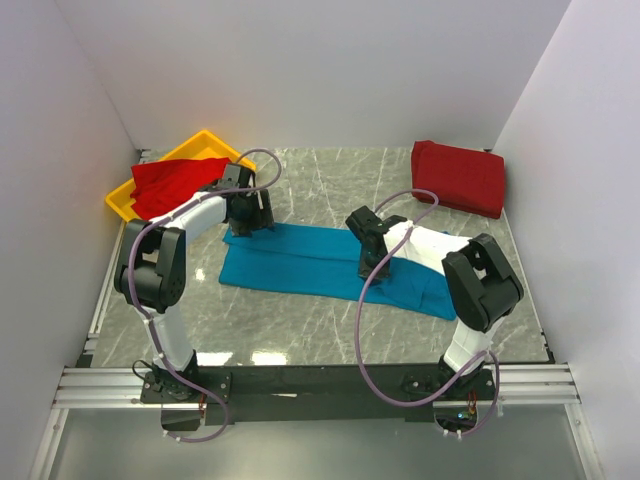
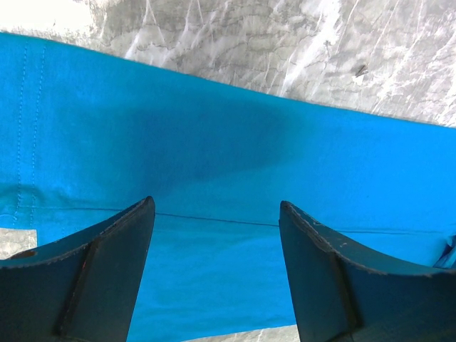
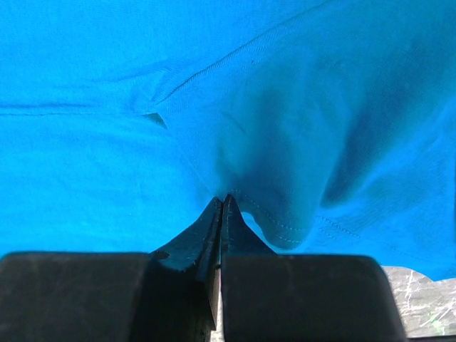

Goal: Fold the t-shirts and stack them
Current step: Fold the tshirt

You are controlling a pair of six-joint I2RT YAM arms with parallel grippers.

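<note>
A teal-blue t-shirt (image 1: 300,265), folded into a long band, lies across the middle of the table. My left gripper (image 1: 248,222) is open just over the band's far left edge. In the left wrist view its fingers (image 2: 216,206) straddle flat blue cloth (image 2: 214,128) and hold nothing. My right gripper (image 1: 368,268) is shut on the shirt near its middle. In the right wrist view the tips (image 3: 222,199) pinch puckered cloth (image 3: 107,164) beside a stitched hem. A folded red t-shirt (image 1: 458,177) lies at the back right. Another red t-shirt (image 1: 170,185) is crumpled in the tray. No green shirt is in view.
A yellow plastic tray (image 1: 205,138) stands at the back left, close behind my left arm. White walls close in the table on three sides. Grey marble table top (image 1: 330,185) shows between the blue shirt and the back wall.
</note>
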